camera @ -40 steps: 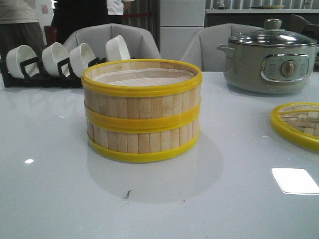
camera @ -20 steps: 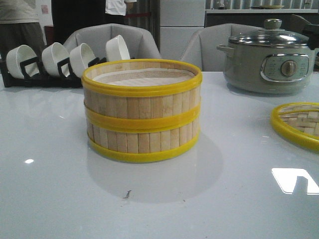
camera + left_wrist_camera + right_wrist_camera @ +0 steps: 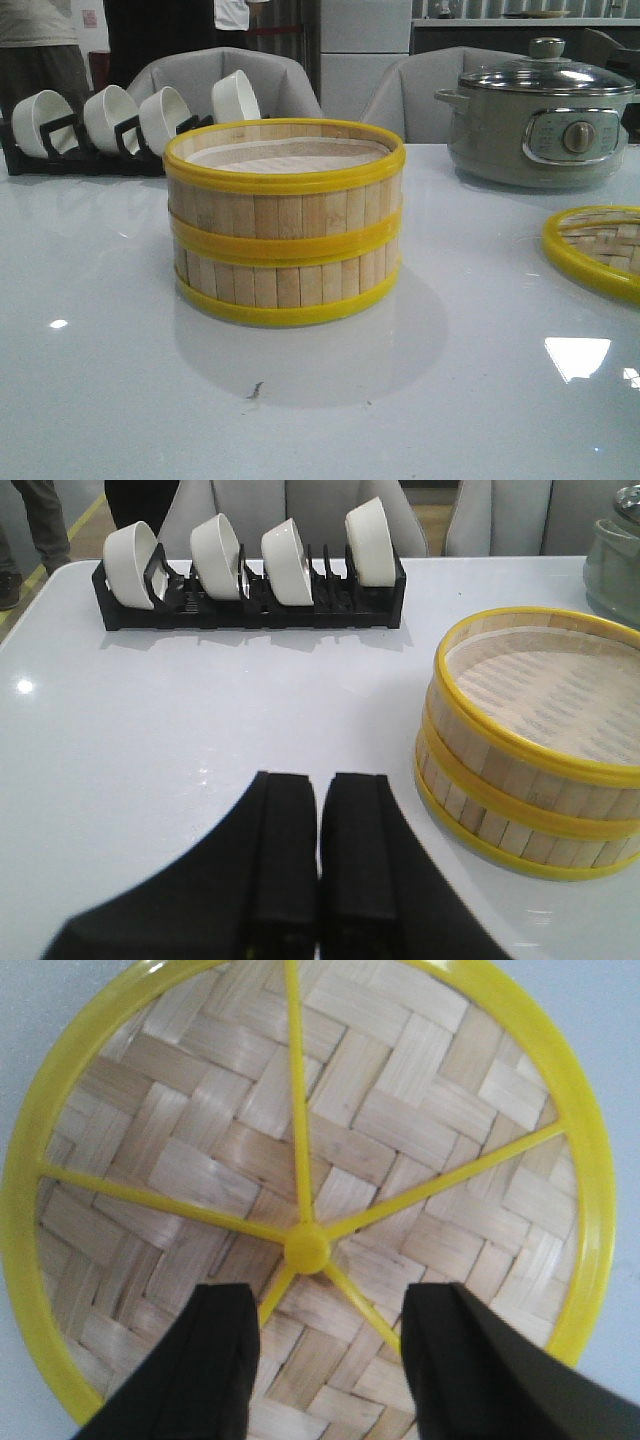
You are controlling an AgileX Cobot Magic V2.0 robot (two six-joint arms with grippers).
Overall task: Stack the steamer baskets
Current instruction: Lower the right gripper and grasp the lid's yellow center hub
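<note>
The right gripper (image 3: 325, 1345) has its black fingers (image 3: 215, 1360) spread wide with nothing between them, poised directly over the woven bamboo lid (image 3: 200, 1160); the lid's central yellow hub (image 3: 306, 1248) sits just ahead of the gap. Whether the fingertips touch the weave is hard to tell from this angle. The left gripper (image 3: 318, 855) has its fingers (image 3: 285, 850) pressed together, holding nothing, above bare white table (image 3: 150, 730). Off to one side of them, near but apart, the two steamer baskets (image 3: 525, 750) stand stacked one upon the other, the white liner showing in the upper one. Farther beyond the fingers, a black rack (image 3: 250, 595) holds four white bowls on edge. In the front view a grey electric pot (image 3: 545, 115) stands behind the lid.
</note>
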